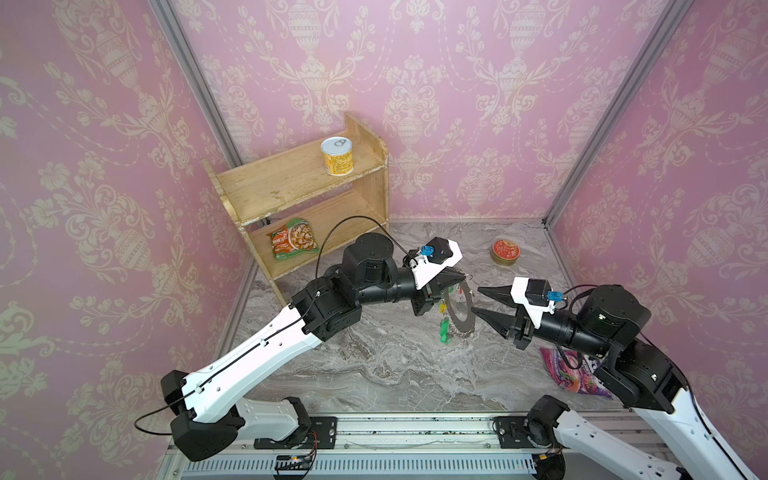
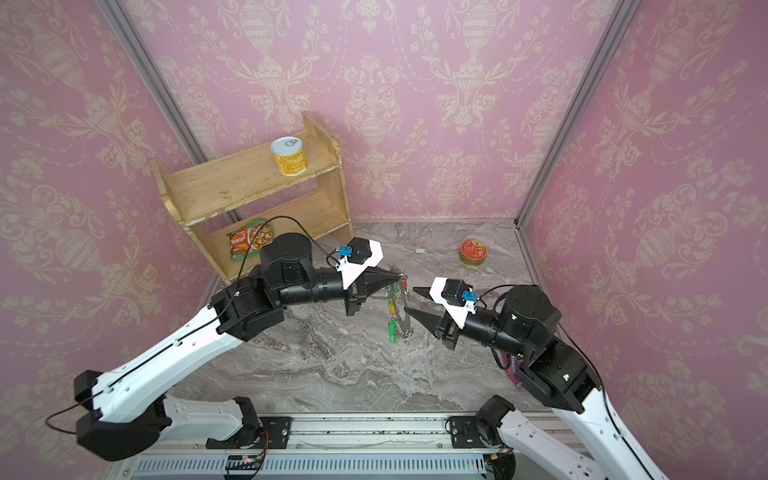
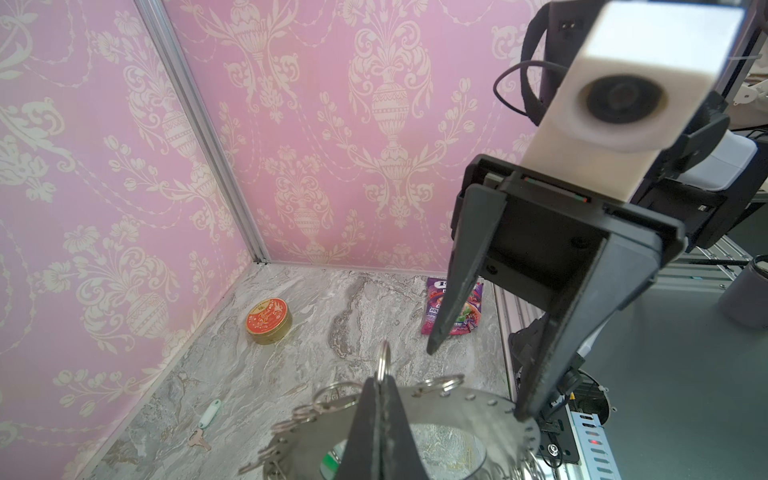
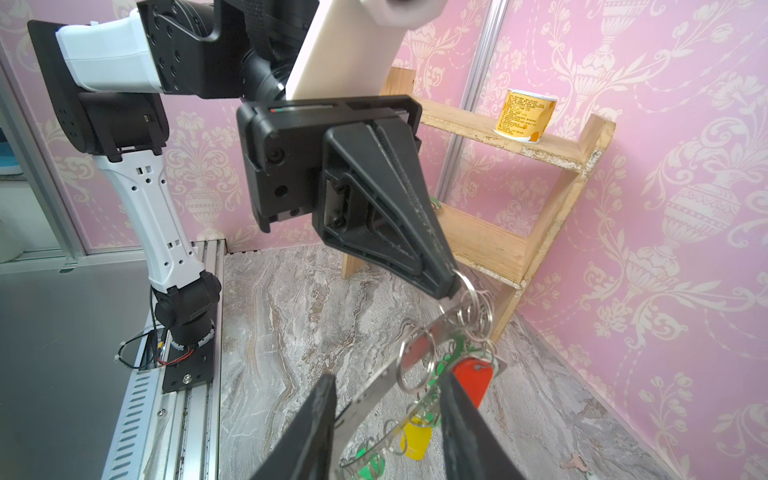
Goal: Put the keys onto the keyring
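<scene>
We find the left gripper fully closed on one small wire loop at the rim of the keyring, and the keyring hangs from that grip, steeply tilted over the table. Keys with red, yellow and green tags hang from its rim loops. The right gripper stands just beside the keyring with its jaws apart; in the right wrist view the metal disc passes between its fingers, and we cannot tell whether they touch it. A loose key with a white tag lies on the table, apart from the keyring
</scene>
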Robot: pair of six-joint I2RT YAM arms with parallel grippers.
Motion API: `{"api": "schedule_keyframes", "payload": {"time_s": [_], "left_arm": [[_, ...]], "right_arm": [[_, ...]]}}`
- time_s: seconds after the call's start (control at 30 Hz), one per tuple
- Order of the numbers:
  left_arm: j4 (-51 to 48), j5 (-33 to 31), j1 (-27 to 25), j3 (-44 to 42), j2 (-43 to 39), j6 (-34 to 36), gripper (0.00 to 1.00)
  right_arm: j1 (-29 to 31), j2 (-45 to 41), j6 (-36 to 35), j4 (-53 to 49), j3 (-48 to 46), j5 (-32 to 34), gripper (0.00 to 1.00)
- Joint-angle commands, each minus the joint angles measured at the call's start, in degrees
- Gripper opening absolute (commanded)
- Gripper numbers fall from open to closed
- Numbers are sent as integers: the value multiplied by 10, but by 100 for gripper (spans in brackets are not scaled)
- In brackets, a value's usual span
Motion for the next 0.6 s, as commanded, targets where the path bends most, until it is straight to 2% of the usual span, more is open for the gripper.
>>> {"api": "schedule_keyframes", "payload": {"time_s": [0.0, 0.23, 0.57], "left_arm": [[20, 11, -3, 9, -12, 3, 0], [15, 14, -3, 5, -17, 7, 0], [18, 28, -3, 6, -19, -2, 0]], "right_arm": [[2, -10, -20, -33, 27, -10, 45], [2, -23, -40, -67, 55, 5, 47], [2, -26, -71, -77, 58, 30, 43]]}}
